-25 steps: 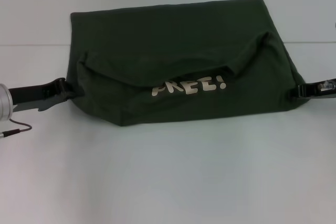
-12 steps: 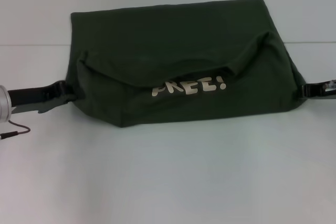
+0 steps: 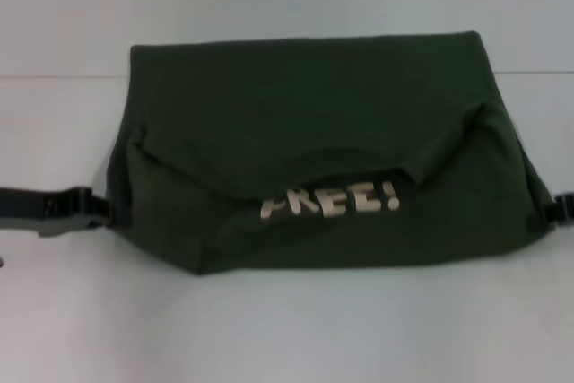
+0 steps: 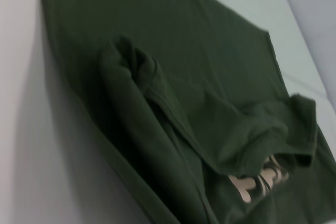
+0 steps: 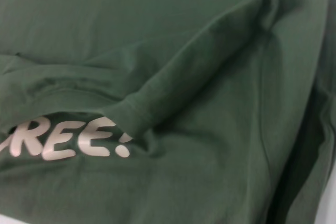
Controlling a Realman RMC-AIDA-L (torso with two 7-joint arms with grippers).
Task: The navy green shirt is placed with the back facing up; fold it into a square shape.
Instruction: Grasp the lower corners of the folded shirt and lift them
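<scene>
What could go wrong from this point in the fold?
1. The shirt hangs lifted between the left end effector and right end effector, each at a side edge; uneven motion could skew the fold.
2. A loose sleeve fold droops over the FREE! lettering; it may bunch inside and spoil the square.
3. How much cloth each grips is hidden, so an edge might slip free.

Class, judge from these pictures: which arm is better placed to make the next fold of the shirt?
Neither clearly: the left end effector and right end effector sit at opposite side edges of the navy green shirt, so both together, hedged.
</scene>
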